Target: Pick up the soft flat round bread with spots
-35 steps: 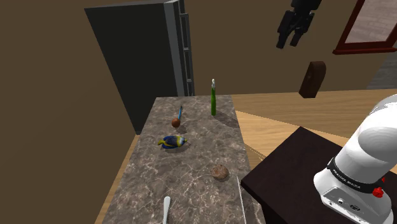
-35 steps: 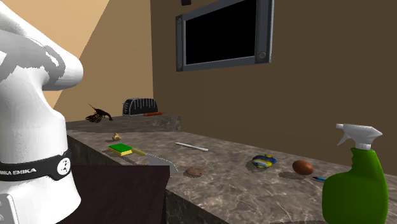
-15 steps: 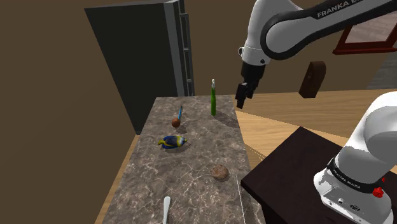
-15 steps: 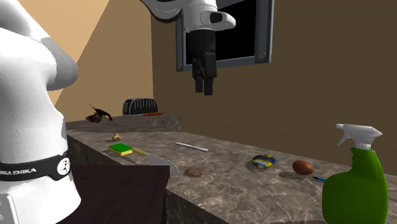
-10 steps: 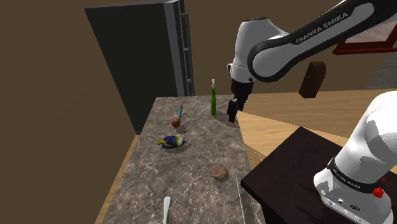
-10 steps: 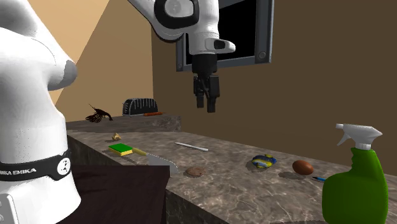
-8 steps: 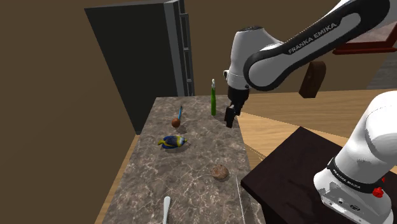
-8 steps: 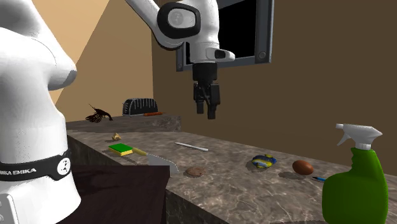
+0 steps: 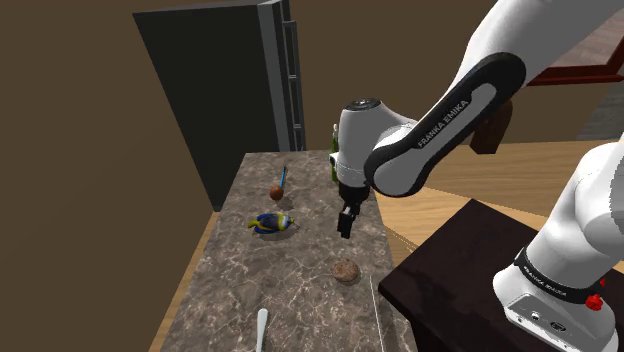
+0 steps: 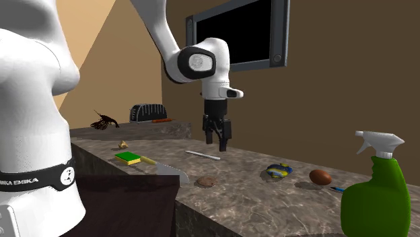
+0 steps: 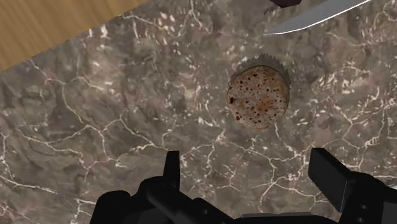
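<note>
Hand [image 9: 346, 225] hangs a bit above the bench [image 9: 300, 300], pointing down; its two fingers stand wide apart with nothing between them. The round brown bread with dark spots [image 11: 257, 97] lies flat on the bench, close to the bench's right edge in the shoulder view, just ahead of the fingers; nothing touches it. I think the job is only begun; the hand is near, but it must go down, close on the bread and lift it. A thin pale blade [image 11: 315, 18] past the bread is cut off; the blue and yellow thing [image 9: 270, 222] farther away is plain to see.
</note>
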